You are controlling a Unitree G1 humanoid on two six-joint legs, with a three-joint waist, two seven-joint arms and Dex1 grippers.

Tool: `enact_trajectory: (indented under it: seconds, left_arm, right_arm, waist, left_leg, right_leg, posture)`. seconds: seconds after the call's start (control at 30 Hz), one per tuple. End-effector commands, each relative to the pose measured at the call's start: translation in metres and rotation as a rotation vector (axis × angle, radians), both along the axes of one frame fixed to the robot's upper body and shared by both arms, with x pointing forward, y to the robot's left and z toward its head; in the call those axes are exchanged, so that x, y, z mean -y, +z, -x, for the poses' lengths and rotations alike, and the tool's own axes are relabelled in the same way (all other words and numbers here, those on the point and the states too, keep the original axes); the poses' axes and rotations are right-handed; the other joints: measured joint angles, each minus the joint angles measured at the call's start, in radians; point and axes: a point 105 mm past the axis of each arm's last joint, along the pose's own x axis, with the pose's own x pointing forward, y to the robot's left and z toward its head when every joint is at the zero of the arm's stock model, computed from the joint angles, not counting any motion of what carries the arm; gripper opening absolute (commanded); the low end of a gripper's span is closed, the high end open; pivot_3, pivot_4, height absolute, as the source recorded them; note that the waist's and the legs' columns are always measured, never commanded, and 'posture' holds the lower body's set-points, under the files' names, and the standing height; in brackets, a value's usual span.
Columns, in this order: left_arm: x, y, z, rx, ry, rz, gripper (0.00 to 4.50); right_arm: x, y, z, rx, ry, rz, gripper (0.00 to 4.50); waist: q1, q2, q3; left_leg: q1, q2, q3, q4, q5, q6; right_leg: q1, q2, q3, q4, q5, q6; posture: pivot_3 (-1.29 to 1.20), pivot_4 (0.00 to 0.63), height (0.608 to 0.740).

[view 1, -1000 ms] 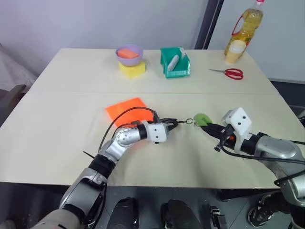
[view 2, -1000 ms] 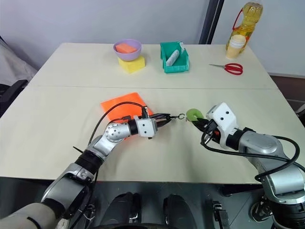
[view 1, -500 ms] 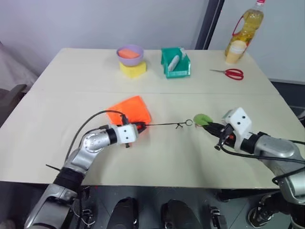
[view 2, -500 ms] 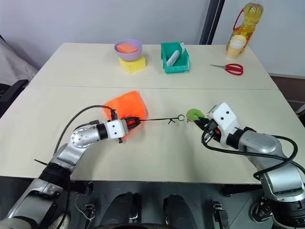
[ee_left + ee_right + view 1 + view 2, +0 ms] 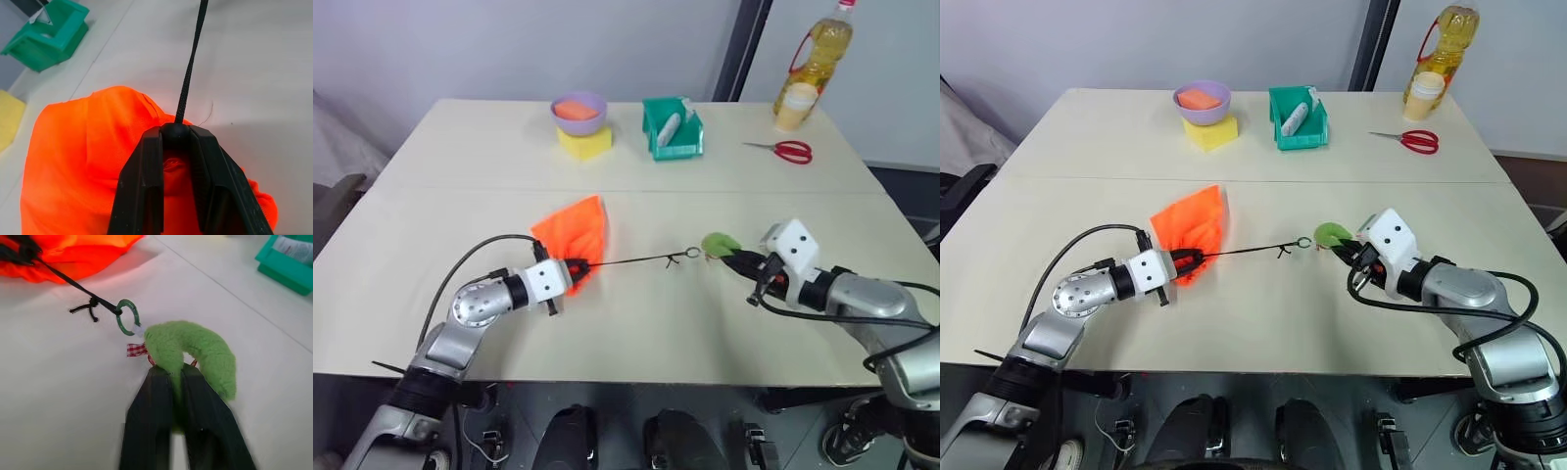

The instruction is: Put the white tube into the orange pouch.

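Orange pouch (image 5: pixel 573 230) is now standing bunched and puckered on the bench (image 5: pixel 460 196), no longer lying flat as it was a second ago. Left pincer (image 5: pixel 576 266) has been pulling away toward the robot's left and is sitting at the pouch mouth, fingers clamped on a black bead (image 5: pixel 176 133) where the cord (image 5: pixel 631 260) comes out. Right pincer (image 5: pixel 742 258) is staying put, pressed together on the fuzzy green tag (image 5: pixel 718 244), so the cord is running taut between the two.

Reading: the mouth is being cinched, which looks like the closing step.

Hard to make out: the white tube's place cannot be told; if it is in the pouch, the gathered fabric is hiding it. A pale tube (image 5: pixel 669 125) is lying in the green bin (image 5: pixel 674 149), too small to check for a band.
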Motion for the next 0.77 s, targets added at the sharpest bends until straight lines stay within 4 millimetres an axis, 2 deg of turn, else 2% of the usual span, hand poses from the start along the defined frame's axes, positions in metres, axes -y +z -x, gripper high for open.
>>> enact_trajectory:
  seconds: [0.03, 0.13, 0.17, 0.27, 0.4, 0.6, 0.67, 0.77]
  left_arm:
    - [-0.006, 0.018, 0.003, -0.035, 0.029, 0.095, 2.69]
    - [-0.014, 0.023, 0.012, -0.143, 0.042, 0.167, 4.18]
    - [-0.019, 0.024, 0.016, -0.196, 0.051, 0.189, 4.50]
    - [-0.033, 0.026, 0.028, -0.338, 0.095, 0.262, 4.50]
    - [-0.064, 0.028, 0.037, -0.426, 0.225, 0.349, 4.50]
    - [-0.137, 0.036, 0.023, -0.286, 0.582, 0.528, 4.50]
    - [-0.147, 0.035, 0.023, -0.274, 0.628, 0.560, 4.50]
    - [-0.150, 0.032, 0.022, -0.253, 0.661, 0.533, 4.50]
  right_arm:
    - [-0.003, 0.009, 0.003, 0.003, 0.030, -0.012, 2.09]
    - [0.001, 0.008, 0.003, 0.007, 0.014, -0.004, 3.56]
    - [0.001, 0.006, 0.006, -0.002, 0.021, 0.000, 4.08]
    - [0.002, 0.003, 0.012, -0.021, 0.035, -0.011, 4.08]
    - [0.008, -0.001, 0.017, -0.044, 0.030, -0.040, 4.08]
    - [0.026, -0.008, 0.004, -0.015, -0.059, -0.056, 4.08]
    - [0.027, -0.009, 0.001, -0.011, -0.065, -0.068, 4.08]
    - [0.028, -0.010, -0.005, 0.001, -0.073, -0.083, 4.08]
  waist:
    - [0.000, 0.000, 0.000]
    - [-0.001, 0.000, 0.000]
    - [-0.001, 0.000, 0.000]
    - [-0.002, 0.000, 0.000]
    - [-0.002, 0.000, 0.000]
    - [0.002, 0.000, 0.000]
    - [0.002, 0.000, 0.000]
    - [0.002, 0.000, 0.000]
  left_leg:
    - [0.000, 0.000, 0.000, 0.000, 0.000, 0.000]
    - [0.000, 0.000, 0.000, 0.000, 0.000, 0.000]
    - [0.000, 0.000, 0.000, 0.000, 0.000, 0.000]
    - [0.000, 0.000, 0.000, 0.000, 0.000, 0.000]
    - [0.000, 0.000, 0.000, 0.000, 0.000, 0.000]
    - [0.000, 0.000, 0.000, 0.001, 0.000, 0.000]
    - [0.000, 0.000, 0.000, 0.001, 0.000, 0.000]
    - [0.000, 0.000, 0.000, 0.001, 0.000, 0.000]
  right_leg:
    - [0.000, 0.000, 0.000, 0.000, 0.000, 0.000]
    - [0.000, 0.000, 0.000, 0.000, 0.000, 0.000]
    - [0.000, 0.000, 0.000, 0.000, 0.000, 0.000]
    - [0.000, 0.000, 0.000, 0.000, 0.000, 0.000]
    - [0.000, 0.000, 0.000, 0.000, 0.000, 0.000]
    - [0.000, -0.001, 0.000, 0.000, 0.000, 0.000]
    - [0.000, -0.001, 0.000, 0.000, 0.000, 0.000]
    - [0.000, -0.001, 0.000, -0.001, 0.000, 0.000]
  posture:
    - [0.00, 0.150, 0.737]
    - [0.00, 0.150, 0.737]
    - [0.00, 0.150, 0.737]
    - [0.00, 0.150, 0.737]
    - [0.00, 0.150, 0.737]
    - [0.00, 0.150, 0.737]
    - [0.00, 0.150, 0.737]
    - [0.00, 0.150, 0.737]
